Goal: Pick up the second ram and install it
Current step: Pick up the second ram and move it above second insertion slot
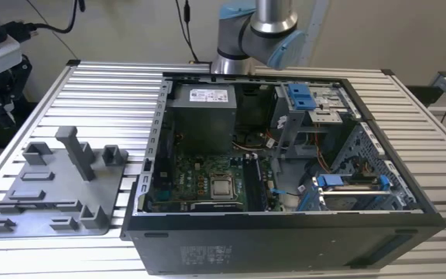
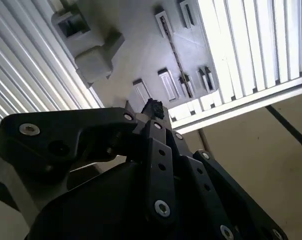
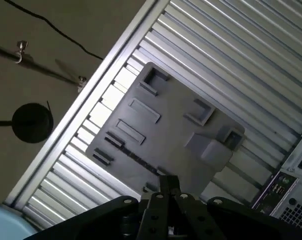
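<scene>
Black link-arm gripper (image 3: 168, 184) hangs high over the grey plastic tray (image 3: 171, 127) with upright blocks. Its fingers are drawn together and nothing is visible between them. In the exterior view the tray sits at frame left on the ribbed aluminium table (image 1: 107, 99), just beside the open black computer case (image 1: 285, 253).

The second ram (image 3: 138, 160), a slim dark flat memory stick, looks to be standing on edge in the tray's long slot. That is lower centre of the first wrist view, near the gripper tip in frame. The strip is too thin to rule out a bare groove. Either way it's not in the gripper.

Handling, my call:
- It should be light and stiff, but brittle.
- It's a thin board, so chips and contact edge shouldn't take load.
- The faces are smooth, so an off-centre pinch could let it tilt or slip.
- Take it mid-length across the two flat faces near the top edge, clear of the contacts.

Views:
- **Exterior view:** this one gives the case interior, with the green motherboard (image 1: 200, 168), the silver square CPU socket (image 1: 223, 187) and the dark long memory slots (image 1: 258, 180) right of it. The grey arm (image 1: 258, 29) is at top centre. Can't tell whether a stick already sits in those slots.
- **Both wrist views:** these look down past the gripper onto the tray.
- **Second wrist view:** the slot strip is upper centre, with the table edge and floor at right.
- **First wrist view:** it catches the case's rear corner at lower right.
</scene>
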You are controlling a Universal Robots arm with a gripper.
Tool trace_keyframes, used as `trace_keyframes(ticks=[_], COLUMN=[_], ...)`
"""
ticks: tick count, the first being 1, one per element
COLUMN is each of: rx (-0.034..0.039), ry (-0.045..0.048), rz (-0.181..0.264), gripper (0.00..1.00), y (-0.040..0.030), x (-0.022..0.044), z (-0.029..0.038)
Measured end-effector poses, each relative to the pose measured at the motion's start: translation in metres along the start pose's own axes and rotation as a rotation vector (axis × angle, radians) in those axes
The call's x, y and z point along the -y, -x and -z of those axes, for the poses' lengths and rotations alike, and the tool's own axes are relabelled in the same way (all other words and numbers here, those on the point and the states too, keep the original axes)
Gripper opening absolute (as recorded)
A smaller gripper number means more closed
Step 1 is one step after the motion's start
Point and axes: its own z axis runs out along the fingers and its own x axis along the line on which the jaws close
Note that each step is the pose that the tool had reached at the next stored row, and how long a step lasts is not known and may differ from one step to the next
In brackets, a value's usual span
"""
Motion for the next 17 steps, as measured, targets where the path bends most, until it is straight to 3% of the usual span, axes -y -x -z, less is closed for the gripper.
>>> trace_keyframes(ticks=[8,17], rx=[-0.0058,-0.014], ry=[-0.0006,0.0004], rz=[0.087,0.242], gripper=[0.11,0.11], y=[0.0,-0.0001], x=[0.0001,0.0001], z=[0.0,-0.0013])
